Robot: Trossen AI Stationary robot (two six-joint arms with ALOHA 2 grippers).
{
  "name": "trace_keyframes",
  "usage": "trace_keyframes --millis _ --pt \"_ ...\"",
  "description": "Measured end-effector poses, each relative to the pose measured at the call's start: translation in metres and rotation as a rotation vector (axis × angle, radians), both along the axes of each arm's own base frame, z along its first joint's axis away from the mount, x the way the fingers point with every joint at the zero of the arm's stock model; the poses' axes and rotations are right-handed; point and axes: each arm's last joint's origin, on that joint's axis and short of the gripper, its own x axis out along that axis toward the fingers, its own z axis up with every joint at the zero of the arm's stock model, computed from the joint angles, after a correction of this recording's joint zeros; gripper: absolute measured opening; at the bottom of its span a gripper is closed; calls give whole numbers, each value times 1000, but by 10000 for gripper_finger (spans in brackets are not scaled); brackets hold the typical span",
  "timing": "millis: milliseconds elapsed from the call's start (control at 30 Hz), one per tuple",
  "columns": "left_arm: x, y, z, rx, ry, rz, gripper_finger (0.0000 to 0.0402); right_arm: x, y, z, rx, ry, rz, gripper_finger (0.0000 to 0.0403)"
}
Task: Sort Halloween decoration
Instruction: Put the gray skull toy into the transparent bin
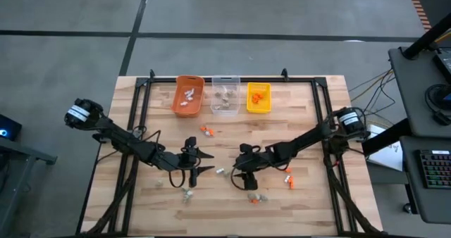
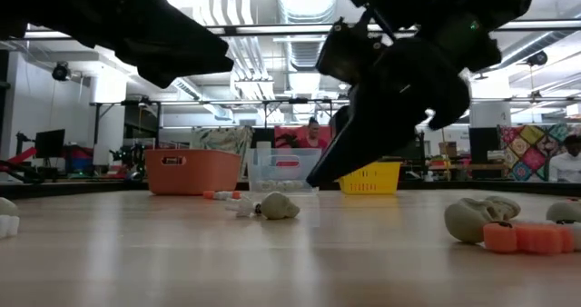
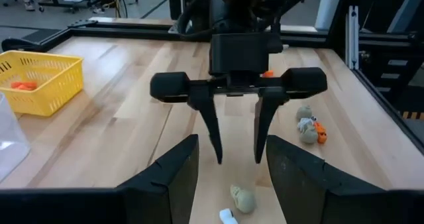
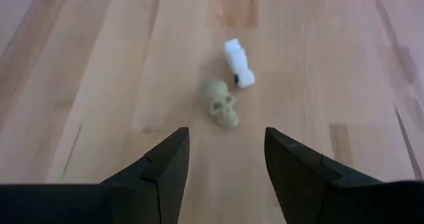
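A grey-tan skull trinket and a white trinket lie on the wooden table between my two grippers; they also show in the high view as the skull and the white piece. My right gripper hangs open just above the table, slanting down, with the skull a little ahead of its fingertips. My left gripper stands open on the other side of the two trinkets, facing the right one. More Halloween decoration pieces lie scattered on the table.
An orange bin, a clear bin and a yellow bin stand in a row at the far edge, each holding trinkets. Loose orange pieces and grey ones lie around the grippers. A black frame rail borders the table.
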Motion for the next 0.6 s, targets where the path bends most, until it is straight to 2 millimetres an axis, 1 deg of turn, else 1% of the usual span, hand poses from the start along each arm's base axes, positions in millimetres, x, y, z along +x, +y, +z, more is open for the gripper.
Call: trace_keyframes --millis 267,367,433,600 --pt "3 -1 4 -5 -15 -1 160 12 3 -12 -17 10 18 185" --pt "3 -1 4 -1 -13 -1 160 17 4 -19 -35 -1 36 185" --pt "3 -1 4 -1 -14 -1 160 22 5 -20 -41 -21 45 185" --pt "2 -1 5 -3 -17 -1 160 26 4 -27 -52 -10 49 178"
